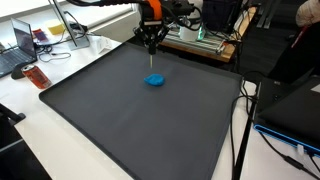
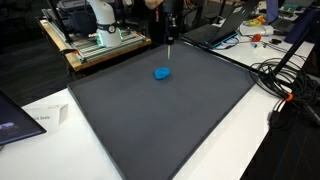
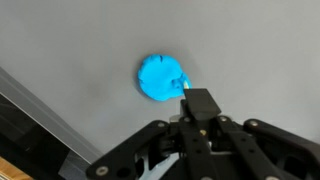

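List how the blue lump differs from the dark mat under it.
Colour: the blue lump is bright blue; the mat is dark grey. Size: the blue lump is a small spot, while the mat is far larger and fills much of both exterior views. Shape: the blue lump is rounded; the mat is a straight-edged rectangle. Both lie low and flat.

Your claw (image 1: 151, 44) pointing straight down, jaws pressed together, fingers (image 3: 150, 140) angling in toward the tip, your arm (image 1: 150, 8) rising directly above the claw.
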Motion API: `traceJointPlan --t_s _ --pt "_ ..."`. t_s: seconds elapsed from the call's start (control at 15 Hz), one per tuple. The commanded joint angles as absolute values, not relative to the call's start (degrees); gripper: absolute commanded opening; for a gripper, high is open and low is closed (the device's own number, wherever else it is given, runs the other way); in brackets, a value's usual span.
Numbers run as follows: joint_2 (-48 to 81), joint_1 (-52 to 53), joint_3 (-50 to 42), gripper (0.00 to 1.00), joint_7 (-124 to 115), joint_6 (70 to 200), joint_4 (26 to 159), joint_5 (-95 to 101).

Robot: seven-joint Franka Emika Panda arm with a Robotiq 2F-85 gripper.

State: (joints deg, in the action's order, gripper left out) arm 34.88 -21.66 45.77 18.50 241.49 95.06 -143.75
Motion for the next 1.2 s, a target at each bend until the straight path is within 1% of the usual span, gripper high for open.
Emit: traceJointPlan --t_s 0.0,0.8,1.13 --pt "38.6 -20.7 44.8 0.03 20.2 243.2 91.2 -143.8" --pt "45.8 -17.7 40.2 0.03 19.7 243.2 87.9 -143.8" --pt "46.3 -11.8 33.3 0.03 18.5 242.6 84.7 -143.8"
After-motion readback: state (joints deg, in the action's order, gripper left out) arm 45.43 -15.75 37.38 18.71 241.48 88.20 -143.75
